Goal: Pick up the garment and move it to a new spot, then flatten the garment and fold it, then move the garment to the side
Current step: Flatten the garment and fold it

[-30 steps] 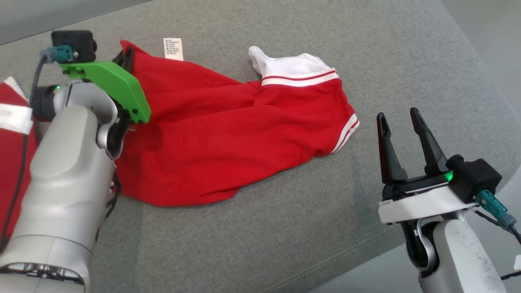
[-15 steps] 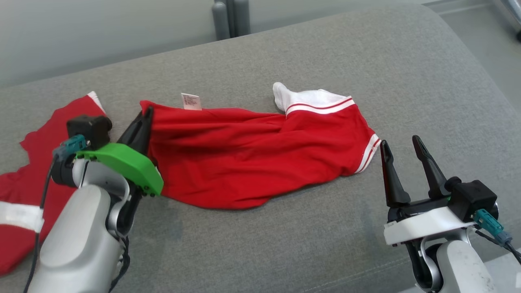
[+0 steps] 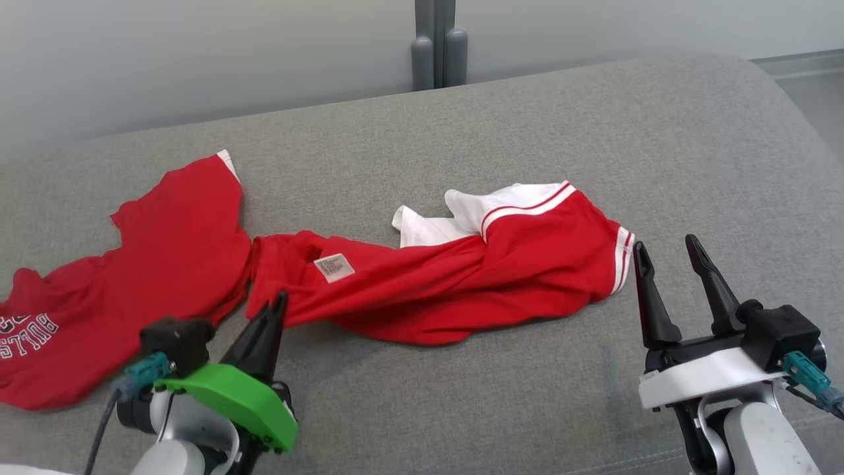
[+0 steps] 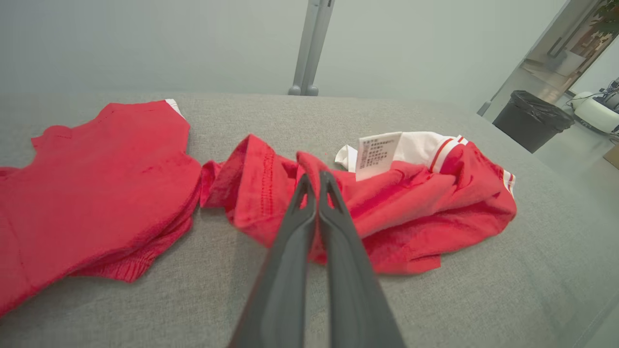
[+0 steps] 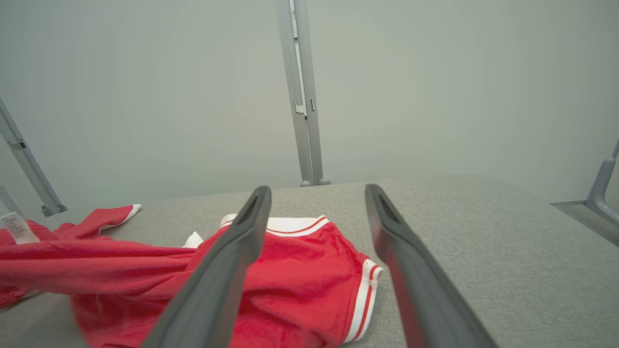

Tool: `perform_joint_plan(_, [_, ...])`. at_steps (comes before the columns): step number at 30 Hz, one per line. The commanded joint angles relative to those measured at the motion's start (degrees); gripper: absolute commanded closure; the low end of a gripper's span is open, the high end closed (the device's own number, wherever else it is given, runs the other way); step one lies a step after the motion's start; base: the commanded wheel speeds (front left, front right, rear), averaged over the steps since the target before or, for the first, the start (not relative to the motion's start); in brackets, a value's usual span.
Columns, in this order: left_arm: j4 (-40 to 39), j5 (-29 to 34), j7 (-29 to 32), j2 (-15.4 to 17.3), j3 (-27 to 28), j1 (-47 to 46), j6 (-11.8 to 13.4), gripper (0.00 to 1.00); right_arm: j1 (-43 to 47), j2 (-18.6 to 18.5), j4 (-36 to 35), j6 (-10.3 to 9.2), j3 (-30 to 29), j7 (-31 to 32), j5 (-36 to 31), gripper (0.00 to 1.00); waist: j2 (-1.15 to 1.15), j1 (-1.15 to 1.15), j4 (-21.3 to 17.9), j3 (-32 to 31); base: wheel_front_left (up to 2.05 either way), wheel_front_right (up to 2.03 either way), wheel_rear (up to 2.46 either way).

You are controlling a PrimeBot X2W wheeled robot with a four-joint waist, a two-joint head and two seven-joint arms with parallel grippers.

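The garment (image 3: 461, 290) is red with white striped trim and a white care label (image 3: 334, 266). It lies bunched in a long band across the middle of the grey cushion (image 3: 527, 132). My left gripper (image 3: 280, 300) is shut at its near left end. In the left wrist view a raised fold of the garment (image 4: 411, 208) is pinched at the left gripper (image 4: 314, 176). My right gripper (image 3: 665, 244) stands open just right of the striped hem and holds nothing. In the right wrist view the garment (image 5: 290, 270) lies below and left of the right gripper (image 5: 317, 189).
A second red cloth (image 3: 132, 290) with white lettering is spread at the left, touching the garment's left end. A grey post (image 3: 438, 46) stands behind the cushion. The cushion rounds off at the right. A black bin (image 4: 532, 118) stands on the floor beyond.
The head camera has tilted up. My left gripper has drawn back toward me with the garment's edge, so the cloth is now bunched narrower and the label has turned over. My right gripper stays open.
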Motion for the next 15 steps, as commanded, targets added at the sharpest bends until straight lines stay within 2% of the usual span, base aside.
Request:
perform_joint_plan(1, [-0.28,0.12,0.06,0.09,-0.11,1.17,0.32,1.00,0.33,-0.37,-0.07,0.00,-0.15,-0.14,0.42,0.00,0.00,0.00,0.32,-0.24,0.00,0.00,0.00])
perform_joint_plan(7, [2.59,1.53,-0.33,-0.03,-1.48,3.06,1.31,1.00,0.13,-0.55,-0.35,0.00,-0.61,-0.14,0.31,0.00,0.00,0.00,0.91,0.11,0.00,0.00,0.00])
perform_joint_plan(15, [11.76,2.98,-2.43,-0.24,-2.30,1.59,1.40,1.00,0.44,-0.66,0.01,0.00,-0.88,-0.14,0.40,0.00,0.00,0.00,0.97,0.56,0.00,0.00,0.00])
